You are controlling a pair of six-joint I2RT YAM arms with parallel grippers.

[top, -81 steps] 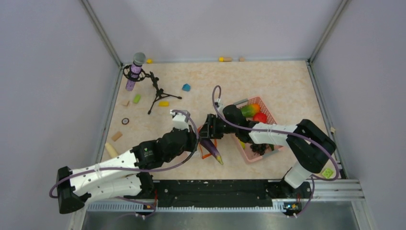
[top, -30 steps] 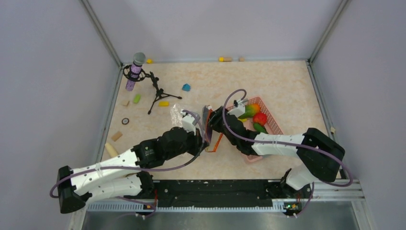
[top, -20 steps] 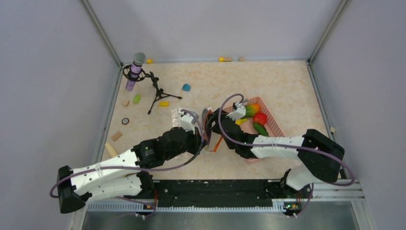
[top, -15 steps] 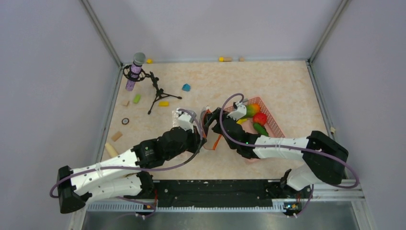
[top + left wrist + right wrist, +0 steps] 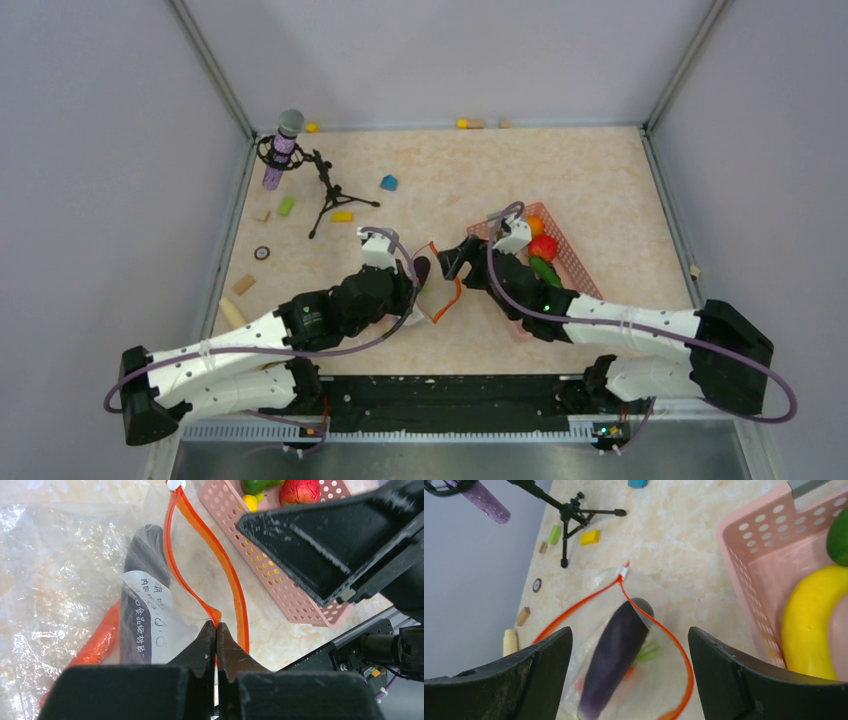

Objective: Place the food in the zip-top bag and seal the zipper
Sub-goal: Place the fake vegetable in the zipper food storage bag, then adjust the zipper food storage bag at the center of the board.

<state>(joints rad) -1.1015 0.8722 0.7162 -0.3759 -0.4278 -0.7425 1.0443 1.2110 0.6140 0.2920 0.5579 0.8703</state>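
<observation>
My left gripper (image 5: 216,630) is pressed together on the zipper (image 5: 231,580), pinching the near lip of the strip where it folds. From that pinch the zip-top bag (image 5: 60,580) spreads away toward 10 o'clock, lying crinkled on the worktop (image 5: 560,170). It is thin, soft film, light and slippery. I judge it will sag and slide unless it is held by the stiffer strip, so that is the place to take it.

Inside lie the purple eggplant (image 5: 616,660) and, beside it, an orange carrot (image 5: 100,642). Both look like hard, light plastic that should drop in easily but may roll.

The mouth gapes in a loop, with the white slider (image 5: 623,571) at its far end, at 12 o'clock from my right gripper (image 5: 629,645). That gripper is spread wide, with nothing between its fingers, and hovers over the open mouth. At 3 o'clock of it stands the pink basket (image 5: 749,575). It holds the yellow banana (image 5: 814,620), a red tomato (image 5: 300,490) and green pieces (image 5: 839,535), none yet bagged.
</observation>
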